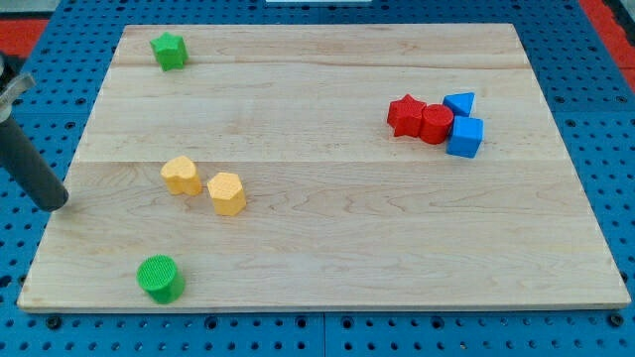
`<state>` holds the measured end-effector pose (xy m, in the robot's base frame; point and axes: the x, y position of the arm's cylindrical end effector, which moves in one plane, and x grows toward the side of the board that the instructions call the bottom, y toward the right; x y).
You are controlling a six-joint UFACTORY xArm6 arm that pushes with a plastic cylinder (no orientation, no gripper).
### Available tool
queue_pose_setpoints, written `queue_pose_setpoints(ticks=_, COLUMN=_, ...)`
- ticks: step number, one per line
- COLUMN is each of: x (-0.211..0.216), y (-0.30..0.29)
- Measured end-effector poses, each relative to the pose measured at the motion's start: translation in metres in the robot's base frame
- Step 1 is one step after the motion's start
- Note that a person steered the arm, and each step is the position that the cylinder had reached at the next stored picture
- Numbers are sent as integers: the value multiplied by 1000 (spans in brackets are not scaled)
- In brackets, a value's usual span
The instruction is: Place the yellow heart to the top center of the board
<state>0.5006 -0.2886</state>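
The yellow heart (181,175) lies on the wooden board (327,228) at the view's left of centre. A yellow hexagon block (227,193) sits just to its lower right, close beside it. My rod comes in from the view's left edge and my tip (58,203) rests at the board's left edge, well to the left of the yellow heart and slightly lower. Nothing touches the tip.
A green star (169,50) sits at the board's top left corner. A green cylinder (160,279) sits near the bottom left. At the right, a red star (405,115), a red cylinder (435,123), a blue triangle (459,102) and a blue cube (464,137) cluster together.
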Motion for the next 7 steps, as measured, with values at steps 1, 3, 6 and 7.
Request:
queue_pose_setpoints(ticks=1, x=-4, y=14)
queue_pose_setpoints(ticks=3, x=-6, y=87)
queue_pose_setpoints(ticks=6, x=-105, y=146)
queue_pose_setpoints(ticks=7, x=-117, y=148)
